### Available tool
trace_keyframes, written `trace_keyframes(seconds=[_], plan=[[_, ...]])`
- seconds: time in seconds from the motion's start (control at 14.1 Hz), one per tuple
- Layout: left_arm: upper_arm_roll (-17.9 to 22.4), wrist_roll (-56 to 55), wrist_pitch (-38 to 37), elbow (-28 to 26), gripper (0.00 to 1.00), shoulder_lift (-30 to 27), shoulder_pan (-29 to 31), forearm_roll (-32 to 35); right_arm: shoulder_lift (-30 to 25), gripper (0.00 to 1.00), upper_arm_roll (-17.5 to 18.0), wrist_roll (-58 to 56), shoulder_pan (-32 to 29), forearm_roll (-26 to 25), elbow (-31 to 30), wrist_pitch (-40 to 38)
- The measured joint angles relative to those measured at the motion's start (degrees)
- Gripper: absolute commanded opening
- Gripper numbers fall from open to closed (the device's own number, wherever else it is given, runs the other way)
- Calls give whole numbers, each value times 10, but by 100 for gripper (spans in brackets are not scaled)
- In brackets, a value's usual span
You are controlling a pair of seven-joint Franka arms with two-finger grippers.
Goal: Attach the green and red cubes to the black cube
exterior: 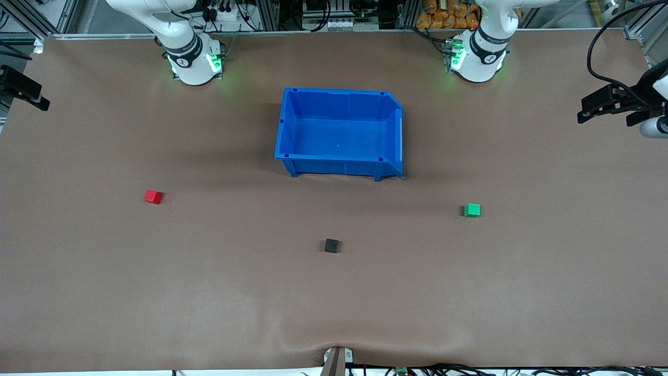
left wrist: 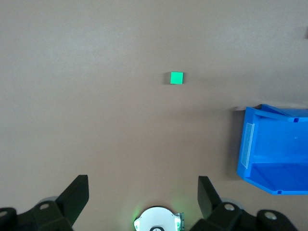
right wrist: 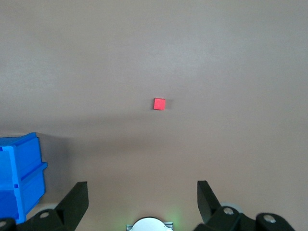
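The black cube (exterior: 331,245) sits on the brown table, nearer to the front camera than the blue bin. The red cube (exterior: 153,196) (right wrist: 159,103) lies toward the right arm's end of the table, and the green cube (exterior: 472,210) (left wrist: 176,78) toward the left arm's end. All three stand apart from one another. My left gripper (left wrist: 143,192) hangs high over the table, open and empty, with the green cube far below it. My right gripper (right wrist: 142,197) is likewise open and empty high over the table, above the red cube's area. Both grippers show in the front view.
A blue bin (exterior: 292,130) (left wrist: 250,144) (right wrist: 29,163) with nothing in it stands mid-table between the two bases (exterior: 194,62) (exterior: 477,57). My black grippers (exterior: 23,89) (exterior: 616,104) jut in at both ends of the table. A clamp (exterior: 336,360) sits at the table's near edge.
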Motion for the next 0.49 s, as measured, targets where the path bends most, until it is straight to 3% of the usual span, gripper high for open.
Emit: trace_keyframes(seconds=[0.49], plan=[[-1,0,1,0,100,0,-2,0,0,100,1,0,5,0,0,2]])
